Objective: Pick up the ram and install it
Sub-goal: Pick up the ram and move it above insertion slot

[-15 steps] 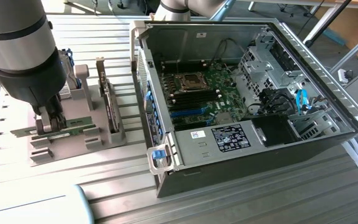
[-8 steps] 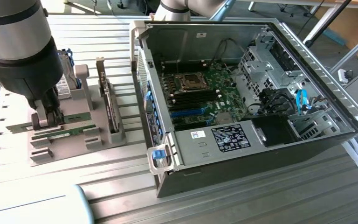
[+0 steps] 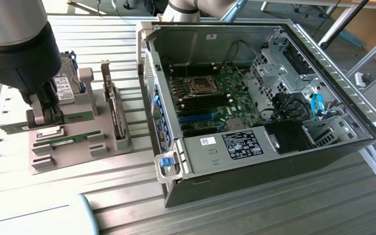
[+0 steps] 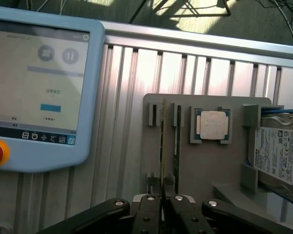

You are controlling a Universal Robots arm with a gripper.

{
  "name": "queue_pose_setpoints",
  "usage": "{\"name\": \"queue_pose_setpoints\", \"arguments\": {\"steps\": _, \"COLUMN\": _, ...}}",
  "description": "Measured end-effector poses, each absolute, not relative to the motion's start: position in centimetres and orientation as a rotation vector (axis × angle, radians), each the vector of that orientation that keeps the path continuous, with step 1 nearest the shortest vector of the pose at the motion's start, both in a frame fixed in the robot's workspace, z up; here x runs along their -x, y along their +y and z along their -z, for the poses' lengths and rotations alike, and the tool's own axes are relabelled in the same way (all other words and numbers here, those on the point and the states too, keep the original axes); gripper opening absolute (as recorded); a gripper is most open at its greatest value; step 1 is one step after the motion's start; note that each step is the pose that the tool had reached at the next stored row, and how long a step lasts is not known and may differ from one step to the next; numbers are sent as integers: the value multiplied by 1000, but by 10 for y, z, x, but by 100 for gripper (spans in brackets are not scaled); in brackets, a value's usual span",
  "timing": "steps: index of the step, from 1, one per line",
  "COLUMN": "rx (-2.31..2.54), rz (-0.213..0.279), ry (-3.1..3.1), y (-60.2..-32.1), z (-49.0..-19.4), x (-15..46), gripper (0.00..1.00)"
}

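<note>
Over the gray holder (image 3: 77,147), we see the gripper (image 4: 162,200) pinched narrowly on the ram (image 4: 162,146), held on edge above its slot (a second stick (image 4: 177,141) sits just beside it).

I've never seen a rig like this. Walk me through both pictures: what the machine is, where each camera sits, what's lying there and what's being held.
The machine is a robot arm ending in a gripper, a two-fingered clamp. One picture comes from a camera standing off the arm. The other comes from a camera on its wrist, looking along the clamp.

On the ribbed metal table sit an open computer case, a grey parts holder and the robot's control tablet.

Above the holder is the ram, a thin green memory stick held on edge. In the holder are a second stick, a square processor chip, a hard drive and an upright card.

The gripper is shut on the ram, which appears lifted clear of its slot.
</note>
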State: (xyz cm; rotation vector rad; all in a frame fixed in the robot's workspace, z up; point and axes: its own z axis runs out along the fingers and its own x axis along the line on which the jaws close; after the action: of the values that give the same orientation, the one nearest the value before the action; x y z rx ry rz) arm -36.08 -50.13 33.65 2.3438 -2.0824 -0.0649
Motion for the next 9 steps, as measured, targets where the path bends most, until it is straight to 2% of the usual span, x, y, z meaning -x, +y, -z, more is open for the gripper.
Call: {"name": "queue_pose_setpoints", "arguments": {"steps": 9, "rx": -2344, "rz": 65, "ry": -2082, "y": -501, "z": -357, "x": 361, "gripper": 14}}
